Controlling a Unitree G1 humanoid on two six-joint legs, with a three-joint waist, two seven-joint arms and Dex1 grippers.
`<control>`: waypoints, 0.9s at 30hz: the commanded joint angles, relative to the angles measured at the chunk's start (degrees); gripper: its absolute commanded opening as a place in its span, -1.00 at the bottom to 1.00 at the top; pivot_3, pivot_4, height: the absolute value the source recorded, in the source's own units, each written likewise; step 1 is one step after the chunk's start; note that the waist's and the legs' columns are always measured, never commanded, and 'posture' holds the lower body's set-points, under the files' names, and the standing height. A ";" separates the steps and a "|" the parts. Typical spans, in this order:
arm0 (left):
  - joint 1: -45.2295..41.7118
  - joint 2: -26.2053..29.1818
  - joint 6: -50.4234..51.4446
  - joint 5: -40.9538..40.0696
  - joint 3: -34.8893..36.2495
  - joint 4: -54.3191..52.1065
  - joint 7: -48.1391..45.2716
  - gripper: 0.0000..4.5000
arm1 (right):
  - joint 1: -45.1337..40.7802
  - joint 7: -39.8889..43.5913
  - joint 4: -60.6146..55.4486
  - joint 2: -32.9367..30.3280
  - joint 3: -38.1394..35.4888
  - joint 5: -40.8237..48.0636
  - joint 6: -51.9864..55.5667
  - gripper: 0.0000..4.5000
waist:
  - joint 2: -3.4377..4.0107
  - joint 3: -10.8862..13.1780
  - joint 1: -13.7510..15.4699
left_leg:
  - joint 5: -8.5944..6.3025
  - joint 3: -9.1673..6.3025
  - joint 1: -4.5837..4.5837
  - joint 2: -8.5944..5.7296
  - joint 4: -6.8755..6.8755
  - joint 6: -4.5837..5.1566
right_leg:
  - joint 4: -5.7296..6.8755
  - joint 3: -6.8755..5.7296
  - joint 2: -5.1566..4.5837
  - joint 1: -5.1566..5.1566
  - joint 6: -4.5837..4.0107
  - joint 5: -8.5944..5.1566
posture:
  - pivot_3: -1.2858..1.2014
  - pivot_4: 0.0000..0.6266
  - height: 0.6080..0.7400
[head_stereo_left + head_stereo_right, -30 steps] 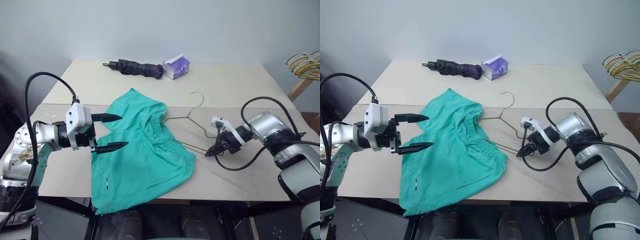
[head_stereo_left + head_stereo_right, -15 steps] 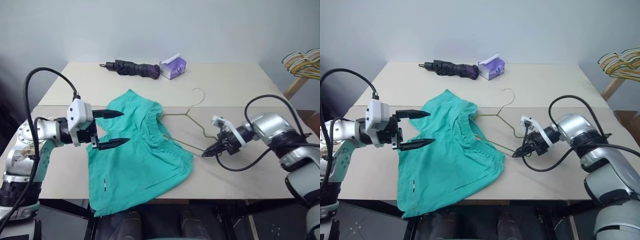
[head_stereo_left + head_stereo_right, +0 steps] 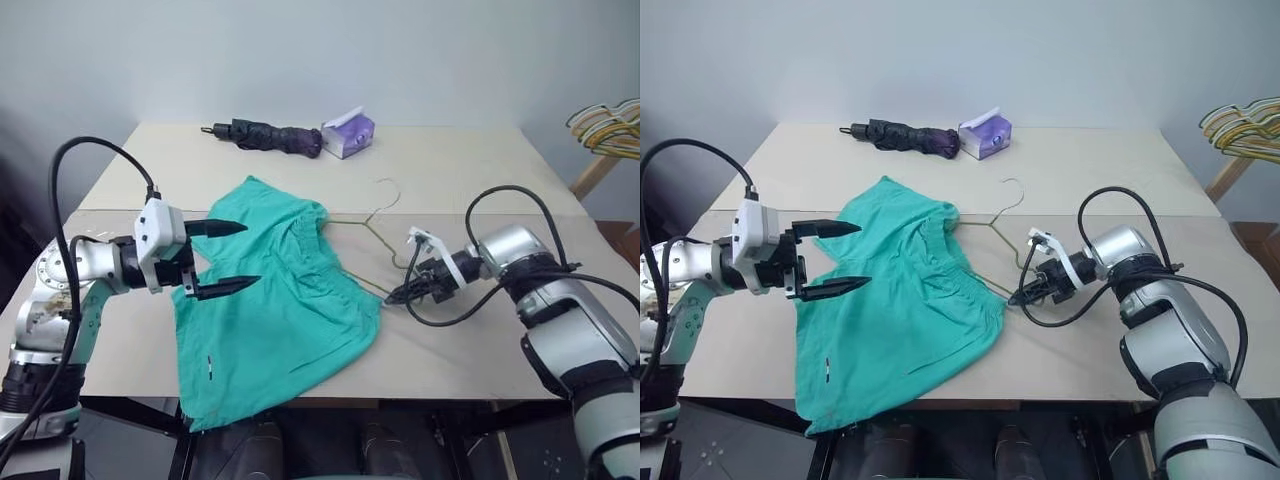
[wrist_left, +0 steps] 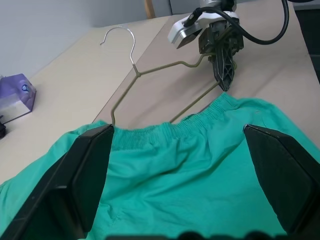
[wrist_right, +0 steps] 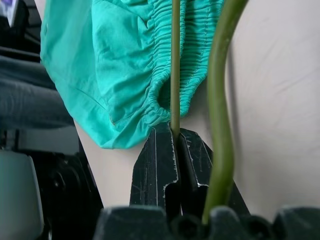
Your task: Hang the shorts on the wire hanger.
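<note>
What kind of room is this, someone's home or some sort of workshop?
Probably a plain test room rather than a home: bare pale walls, a beige table holding only a few props, namely teal shorts, a wire hanger, a folded umbrella and a tissue pack, plus spare hangers bunched on a stand.

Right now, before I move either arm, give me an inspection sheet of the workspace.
Surface: beige table, two panels with a seam across.
Job's things: the shorts lie flat, one leg over the near edge; the wire hanger lies beside them, one end tucked in at the waistband.
Clutter: folded dark umbrella and purple tissue box at the far edge.
Grippers: left gripper open, hovering above the shorts; right gripper shut on the wire hanger's lower bar.
Cables: black cable loops over the right arm, another over the left.
Surroundings: bunched coloured hangers on a stand, far right.
</note>
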 commanded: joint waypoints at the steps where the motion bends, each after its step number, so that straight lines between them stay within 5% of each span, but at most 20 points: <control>1: -1.67 -0.14 -1.17 0.27 0.16 0.11 -0.07 0.99 | 0.77 3.24 -4.82 -2.31 -1.63 0.75 0.83 -1.00 | 0.00 0.00 -0.02 | 0.00 0.00 -0.01 0.00 0.00 0.00 | 0.00 0.00 0.00 -0.01 0.00 0.00 | 0.13 -0.81 1.00; 8: -2.43 -0.40 -1.41 0.49 -0.41 1.16 -0.80 0.99 | 3.35 -3.77 -6.49 -1.11 -9.33 2.96 6.86 -1.00 | 0.00 0.00 -0.57 | 0.00 0.01 0.02 0.01 0.00 0.00 | 0.01 0.00 0.01 0.00 0.04 -0.02 | 0.10 -0.81 1.00; 17: -5.93 -0.99 -2.06 1.29 -2.07 4.21 -2.35 0.99 | 8.96 3.19 -20.57 -5.52 -5.23 3.18 7.37 -1.00 | 0.00 0.00 -1.28 | 0.01 -0.01 -0.02 0.00 0.02 -0.01 | 0.01 0.00 0.01 -0.01 0.09 -0.05 | 0.09 -0.81 1.00; 27: -3.80 -0.62 -1.95 1.27 -0.67 2.44 -1.76 0.99 | 4.95 0.44 -14.24 -0.03 -0.97 -5.73 -1.55 -1.00 | 0.00 -0.01 -2.22 | 0.01 -0.01 0.01 0.02 0.02 -0.01 | 0.03 0.01 0.03 0.00 0.09 -0.05 | 0.12 -0.81 1.00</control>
